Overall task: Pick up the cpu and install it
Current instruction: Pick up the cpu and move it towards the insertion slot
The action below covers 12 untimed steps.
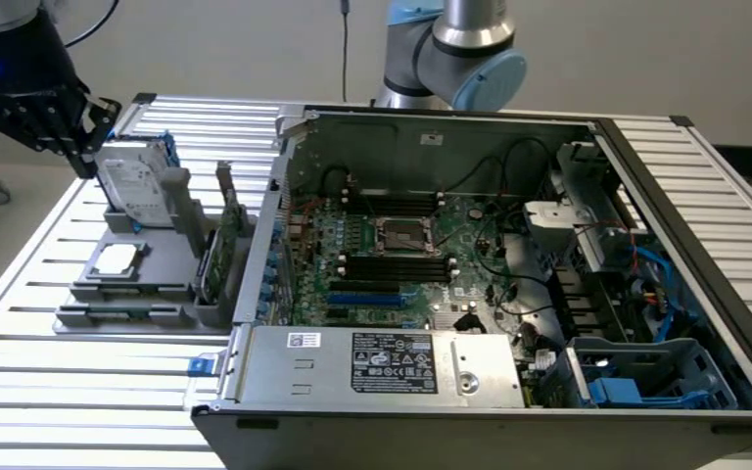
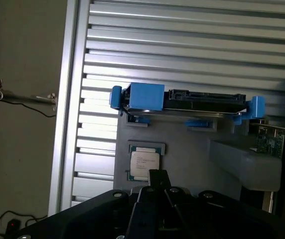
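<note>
Cpu (image 1: pixel 117 259) on tray (image 1: pixel 89 289), gripper (image 1: pixel 56 127) aloft, apart.

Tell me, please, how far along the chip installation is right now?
Nothing looks finished: the chip lies in its grey tray beside the computer case. In hand, the hand hangs above that tray near the upright hard drive, clear of the chip. Left: both the pickup and seating it in the motherboard socket.

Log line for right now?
gripper: near hard drive, apart from cpu | cpu: flat on grey holder, not picked
</note>
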{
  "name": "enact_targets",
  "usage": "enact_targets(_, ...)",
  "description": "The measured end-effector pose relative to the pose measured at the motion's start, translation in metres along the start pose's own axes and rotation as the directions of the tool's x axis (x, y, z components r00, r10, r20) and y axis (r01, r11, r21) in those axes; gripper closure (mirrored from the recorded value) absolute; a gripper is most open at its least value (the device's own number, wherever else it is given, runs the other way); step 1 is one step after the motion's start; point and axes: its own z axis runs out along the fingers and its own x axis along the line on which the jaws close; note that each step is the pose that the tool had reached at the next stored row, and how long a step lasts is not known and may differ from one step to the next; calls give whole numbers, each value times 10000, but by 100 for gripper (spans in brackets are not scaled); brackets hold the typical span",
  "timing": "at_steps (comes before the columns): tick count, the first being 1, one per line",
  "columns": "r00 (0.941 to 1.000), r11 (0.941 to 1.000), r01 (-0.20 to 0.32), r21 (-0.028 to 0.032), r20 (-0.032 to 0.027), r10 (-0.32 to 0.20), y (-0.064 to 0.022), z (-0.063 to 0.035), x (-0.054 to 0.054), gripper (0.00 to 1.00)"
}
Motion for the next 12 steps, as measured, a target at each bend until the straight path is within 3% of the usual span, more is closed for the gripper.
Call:
enact_targets(5, 10000, 10000, 0, 0, 0, 0, 0, 0, 0, 83)
enact_targets(12, 10000, 10000, 0, 1, -2, 0, 0, 0, 0, 53)
